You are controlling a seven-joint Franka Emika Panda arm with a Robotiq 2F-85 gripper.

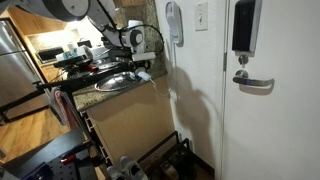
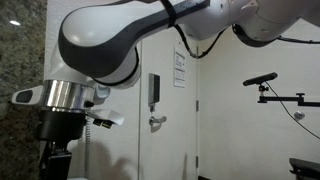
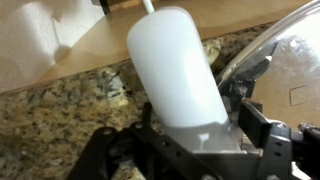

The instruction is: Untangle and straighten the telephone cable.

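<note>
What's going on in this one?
The robot's gripper is closing around a white phone handset, with the fingers still nearly open, above a speckled granite counter. A thin cord leaves the handset's far end. Most of the cord is out of the wrist view, so I can't tell how tangled it is.

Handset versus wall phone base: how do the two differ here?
The handset sits between the tool's still nearly open fingers over the granite counter; the wall phone base hangs fixed on the wall beside a light switch. The handset is at counter height, the base higher up. Both are whitish.
</note>
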